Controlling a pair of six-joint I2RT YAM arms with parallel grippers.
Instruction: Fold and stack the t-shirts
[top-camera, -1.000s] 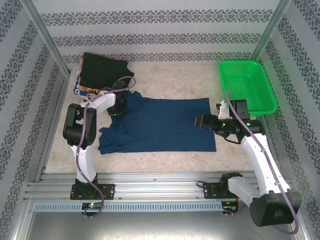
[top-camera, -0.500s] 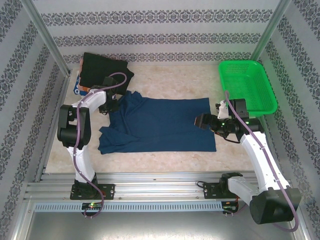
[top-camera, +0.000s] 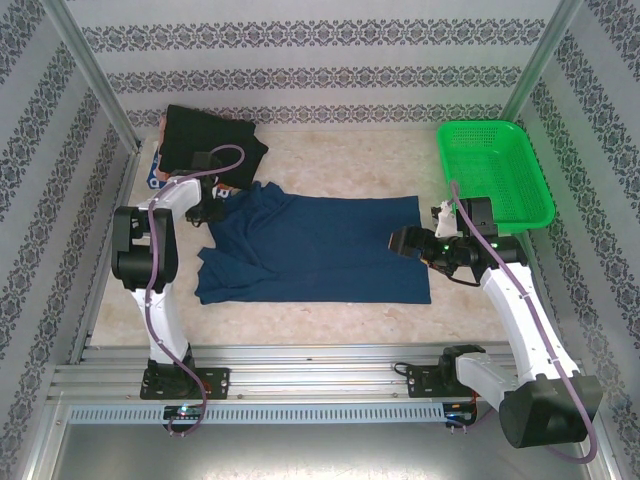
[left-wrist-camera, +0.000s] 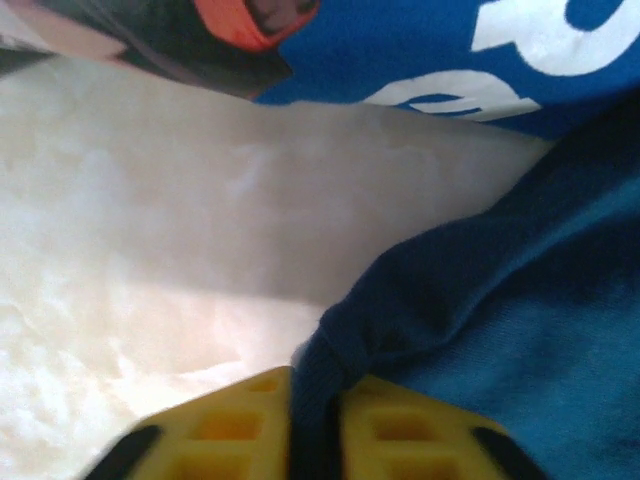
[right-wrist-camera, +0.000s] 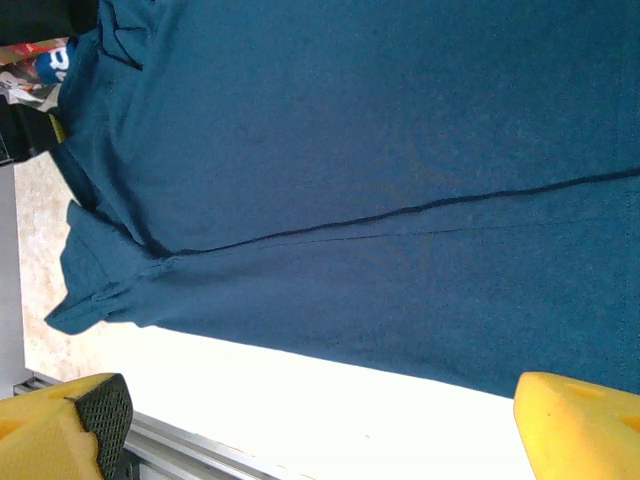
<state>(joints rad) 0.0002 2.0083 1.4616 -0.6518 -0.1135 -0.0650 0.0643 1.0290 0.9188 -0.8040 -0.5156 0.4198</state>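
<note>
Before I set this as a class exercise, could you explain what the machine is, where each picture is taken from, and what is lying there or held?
These are two robot arms bolted at the near edge of a table. The wide picture looks down from above and behind them; the other two come from a camera on each wrist. A navy t-shirt lies spread out mid-table. At far left a black shirt sits on a multicoloured one; at far right stands a green basket. The left end effector, with yellow fingers, pinches the navy shirt's edge. The right end effector hangs open above its right side.
</note>
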